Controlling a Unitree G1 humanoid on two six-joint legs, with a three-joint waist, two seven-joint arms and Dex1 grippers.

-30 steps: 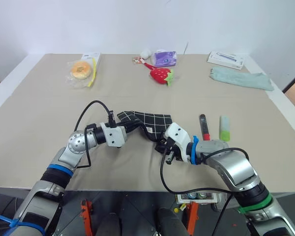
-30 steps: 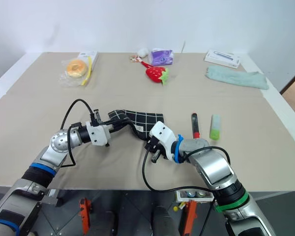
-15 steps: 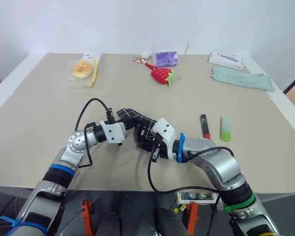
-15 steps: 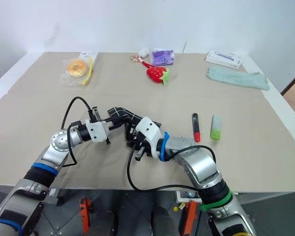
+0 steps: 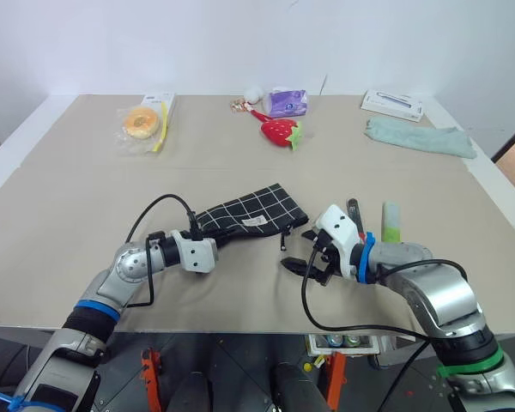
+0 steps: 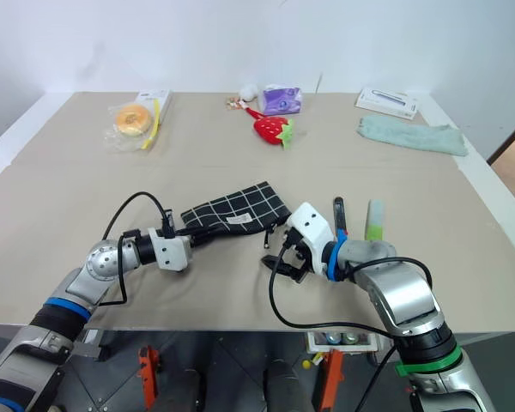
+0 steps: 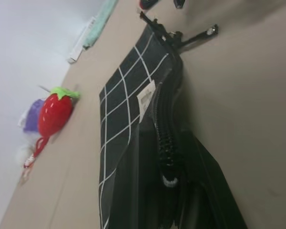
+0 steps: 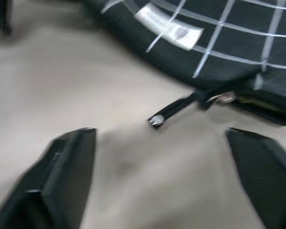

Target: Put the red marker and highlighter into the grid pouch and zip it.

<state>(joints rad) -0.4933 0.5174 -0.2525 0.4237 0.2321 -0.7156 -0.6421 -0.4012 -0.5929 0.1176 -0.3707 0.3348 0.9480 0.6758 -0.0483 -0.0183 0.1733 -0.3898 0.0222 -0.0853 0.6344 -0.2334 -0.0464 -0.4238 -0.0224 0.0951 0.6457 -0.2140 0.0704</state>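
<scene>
The right gripper (image 6: 285, 260) had just let go of the zipper pull (image 8: 174, 111) and moved back a little, and its jaws now stood wide open with nothing in them. The left gripper (image 5: 216, 239) was shut on one end of the grid pouch (image 5: 249, 211), which had dropped flat near the middle of the table (image 5: 69, 189). The red marker (image 5: 355, 219) and the highlighter (image 5: 391, 223) lay just beside the right gripper, toward the right edge. The pouch looked mostly zipped, so gripping the zipper pull again probably came next.
</scene>
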